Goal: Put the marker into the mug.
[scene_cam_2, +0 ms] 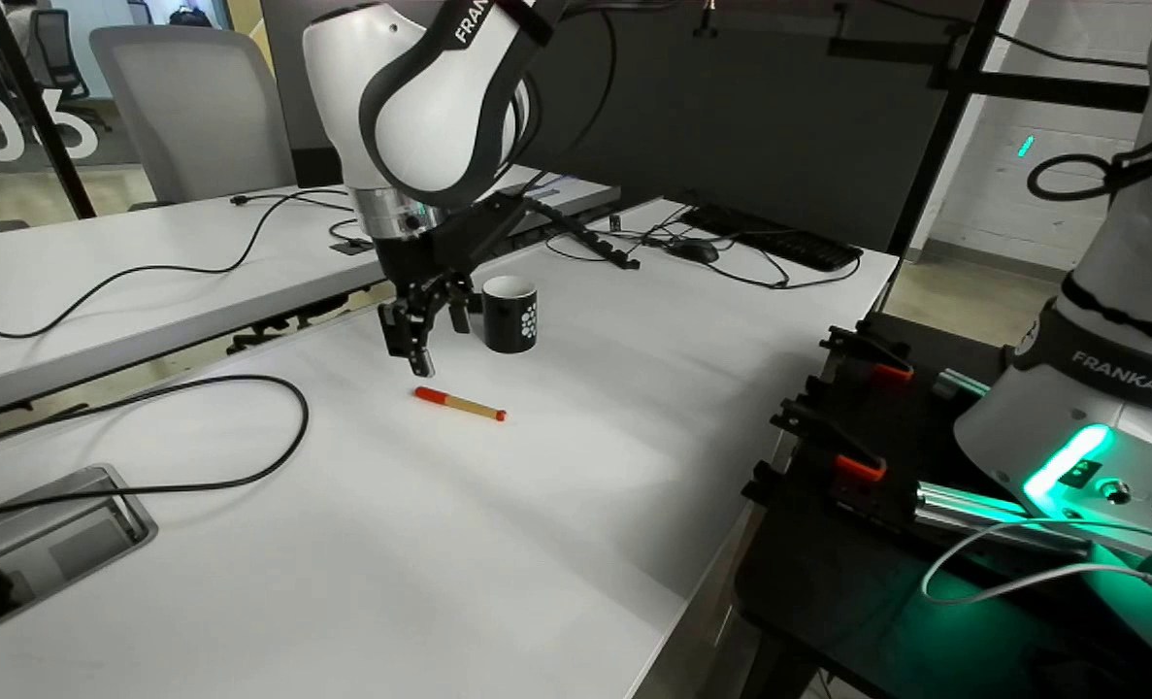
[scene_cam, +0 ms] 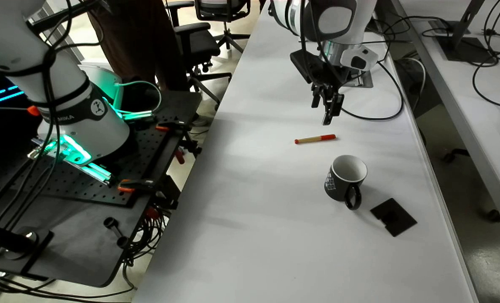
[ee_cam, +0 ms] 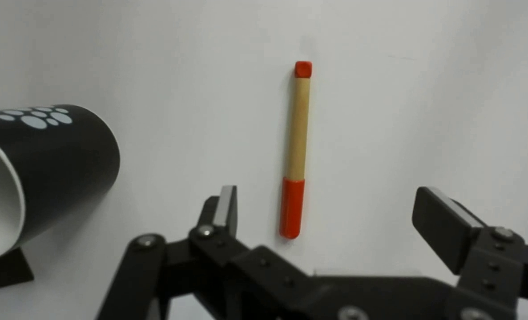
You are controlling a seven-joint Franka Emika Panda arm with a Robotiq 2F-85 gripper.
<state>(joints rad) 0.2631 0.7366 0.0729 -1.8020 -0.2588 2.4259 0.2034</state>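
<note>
Likely pre-grasp: pincer (ee_cam: 326, 209) wide and empty at wrist view's bottom; next it should descend astride the red-and-tan marker (ee_cam: 299, 142), mid-frame

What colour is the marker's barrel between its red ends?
The marker has a plain tan barrel, best seen in the wrist view.
</note>
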